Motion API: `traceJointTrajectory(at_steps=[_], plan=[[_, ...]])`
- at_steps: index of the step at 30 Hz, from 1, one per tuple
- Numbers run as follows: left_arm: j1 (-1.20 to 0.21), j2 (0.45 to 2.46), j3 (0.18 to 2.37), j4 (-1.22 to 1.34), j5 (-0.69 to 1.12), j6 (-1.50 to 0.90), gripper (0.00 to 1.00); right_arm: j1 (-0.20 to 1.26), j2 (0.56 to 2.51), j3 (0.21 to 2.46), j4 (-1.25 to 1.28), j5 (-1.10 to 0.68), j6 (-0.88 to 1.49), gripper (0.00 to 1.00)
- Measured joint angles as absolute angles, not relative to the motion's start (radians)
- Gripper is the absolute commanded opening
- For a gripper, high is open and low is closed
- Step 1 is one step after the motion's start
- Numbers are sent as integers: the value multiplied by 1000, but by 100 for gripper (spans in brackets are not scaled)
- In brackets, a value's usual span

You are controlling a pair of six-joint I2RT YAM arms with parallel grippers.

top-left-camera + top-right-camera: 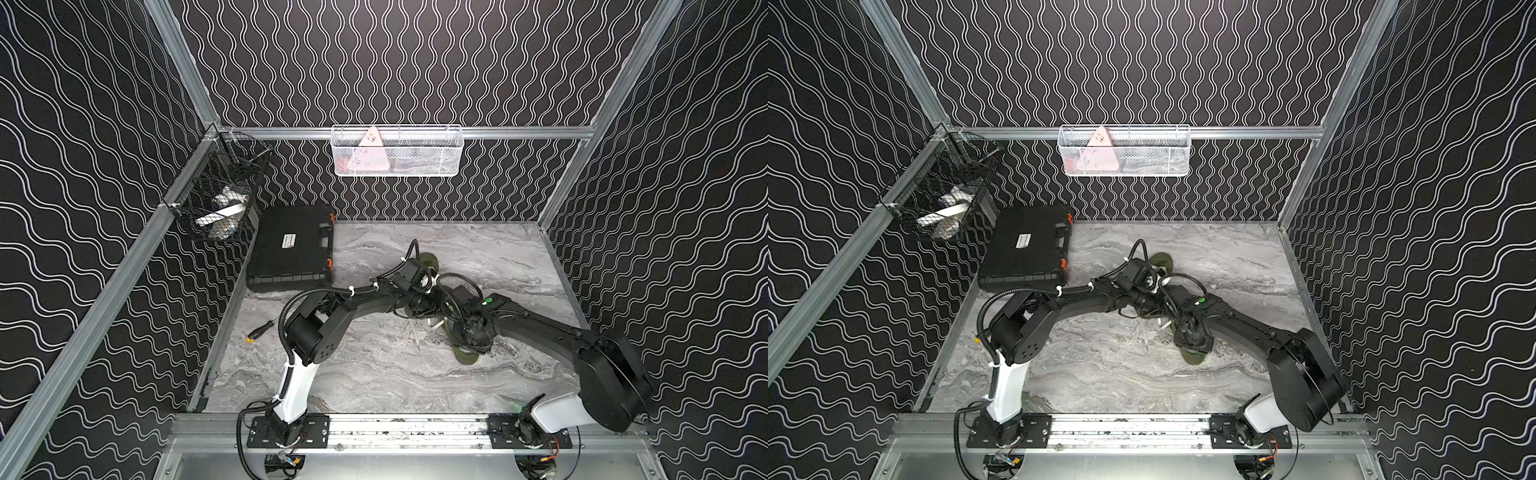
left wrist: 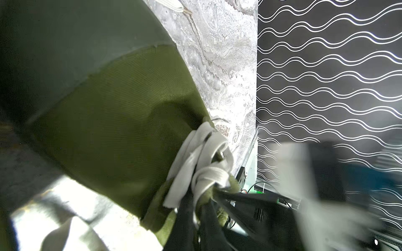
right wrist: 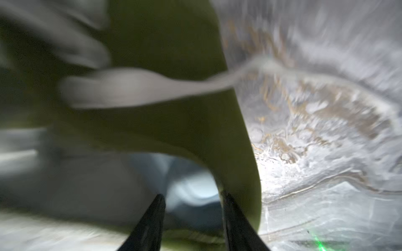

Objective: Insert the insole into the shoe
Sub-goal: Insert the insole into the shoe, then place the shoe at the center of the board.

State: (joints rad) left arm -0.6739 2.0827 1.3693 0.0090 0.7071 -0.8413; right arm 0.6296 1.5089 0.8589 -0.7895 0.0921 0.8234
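**Left wrist view caught a grip the top views hid**

Left wrist view showed the olive-green canvas shoe (image 2: 113,121) filling about the left half of the frame, its grey-green rubber toe cap (image 2: 65,43) farthest from the camera. The left hand (image 2: 199,217) was closed on the shoe's fuzzy tongue edge, amid the bunched white flat laces (image 2: 202,156).

In both top views the arms crossed over the middle of the grey marbled tabletop (image 1: 374,374) and hid that grip. Only a rounded olive end (image 1: 429,259) at 12 o'clock of the wrists and a flat olive end (image 1: 468,358) at 5 o'clock showed. Whether either was the insole could not be told.

The blurred right wrist view alone showed the right hand (image 3: 193,195). Its fingers were parted with nothing between them, and one finger (image 3: 235,217) lay against a smooth olive edge.

The shoe looked light and soft. Its upper would likely sag shut unless held open at the tongue or collar. An insole would probably be thin and bendy, so it is best pinched at the heel end and fed in toe first. The loose laces could snag it.
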Motion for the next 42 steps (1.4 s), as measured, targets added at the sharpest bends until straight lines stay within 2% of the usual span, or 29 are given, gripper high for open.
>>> traceJointTrajectory(at_steps=[2,5,9,14,19,24,28,31,37,42], plan=[[-675,2083,1370,7,700,-841,0,620,1540,864,-784,77,822,36],[-675,2083,1376,4,701,-840,0,628,1550,922,-835,78,822,36],[-674,2083,1377,10,703,-840,0,635,1453,989,-886,106,823,36],[-675,2086,1377,12,708,-841,0,602,1479,835,-793,76,840,36],[-676,2087,1377,13,706,-841,0,583,1502,870,-813,44,841,39],[-676,2088,1376,19,706,-843,0,588,1392,894,-814,81,854,39],[-676,2089,1376,21,708,-843,0,556,1478,805,-741,40,859,35],[-676,2088,1376,20,706,-843,0,555,1502,851,-781,30,852,40],[-676,2086,1373,22,706,-843,0,570,1398,909,-787,87,848,50],[-677,2085,1371,17,706,-843,0,501,1551,887,-717,62,814,51]])
